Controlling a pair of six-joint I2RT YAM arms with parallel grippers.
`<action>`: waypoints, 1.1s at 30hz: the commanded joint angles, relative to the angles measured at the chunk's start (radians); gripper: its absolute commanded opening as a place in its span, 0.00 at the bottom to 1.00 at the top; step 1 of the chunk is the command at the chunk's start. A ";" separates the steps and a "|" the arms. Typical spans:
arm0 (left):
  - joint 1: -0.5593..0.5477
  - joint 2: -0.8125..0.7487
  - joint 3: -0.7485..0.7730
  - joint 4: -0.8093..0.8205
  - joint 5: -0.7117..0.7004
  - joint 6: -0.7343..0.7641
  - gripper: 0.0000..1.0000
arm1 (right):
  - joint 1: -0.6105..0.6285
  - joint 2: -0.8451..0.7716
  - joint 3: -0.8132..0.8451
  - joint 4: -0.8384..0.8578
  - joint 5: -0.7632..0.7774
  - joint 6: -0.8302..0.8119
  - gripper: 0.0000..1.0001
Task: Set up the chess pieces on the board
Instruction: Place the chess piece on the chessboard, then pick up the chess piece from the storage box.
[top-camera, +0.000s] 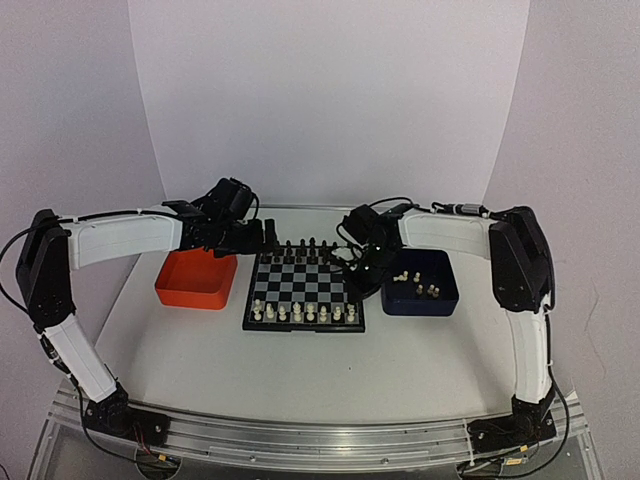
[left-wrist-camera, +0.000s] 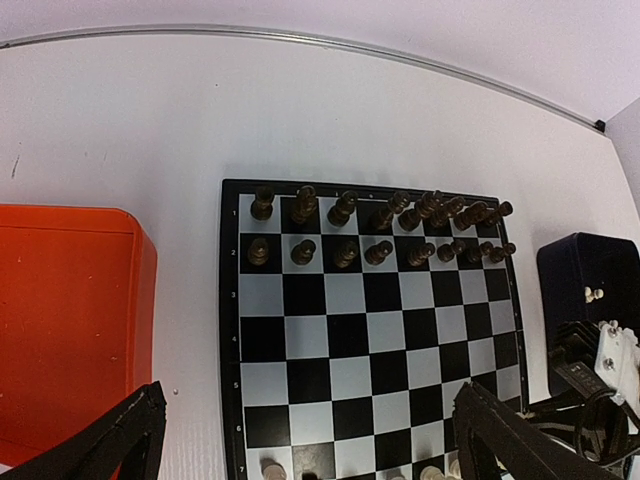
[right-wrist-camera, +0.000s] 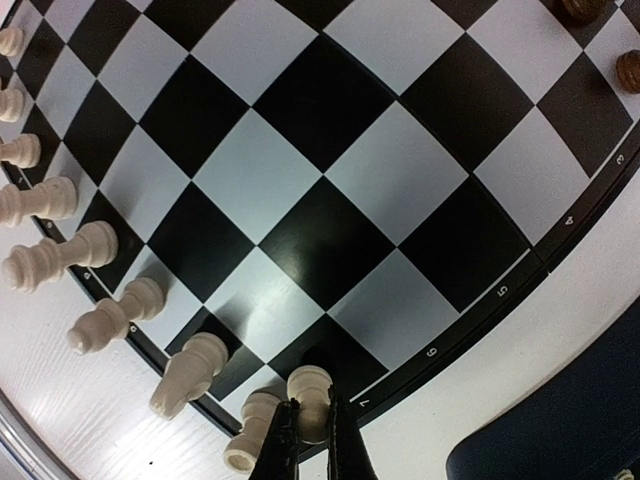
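White worktop (top-camera: 300, 370), pale backdrop. Board (top-camera: 303, 290) centre frame, between orange tray (top-camera: 190, 297) at left and blue tray (top-camera: 420, 310) at right. Chess pieces (top-camera: 303, 313): cream row along board's lower edge, few in blue tray. Black chessmen (left-wrist-camera: 380, 230) on top rows. Right hand (right-wrist-camera: 310, 412) clamped on cream pawn (right-wrist-camera: 308, 385) at board's edge. Left hand (left-wrist-camera: 310, 420) fingers wide apart, by board's upper left corner.

From my overhead feed, the board (top-camera: 300, 286) sits mid-table (top-camera: 300, 385). A tray (top-camera: 192, 293) is just beside it at 9 o'clock. A second tray (top-camera: 420, 306) is at 3 o'clock, with a few chess pieces (top-camera: 420, 289) in it. More of them line the board's 6 o'clock edge, and the opposing chessmen (top-camera: 305, 246) fill two rows at 12 o'clock.
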 joint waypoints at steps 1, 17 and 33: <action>0.005 -0.003 0.041 -0.020 0.001 -0.005 1.00 | 0.014 0.028 0.040 -0.020 0.070 -0.017 0.04; 0.005 0.007 0.048 -0.002 0.023 0.010 1.00 | 0.015 -0.105 0.078 -0.016 0.026 0.060 0.44; 0.015 0.011 0.059 0.001 0.028 0.012 1.00 | -0.263 -0.254 -0.123 0.038 0.248 0.284 0.85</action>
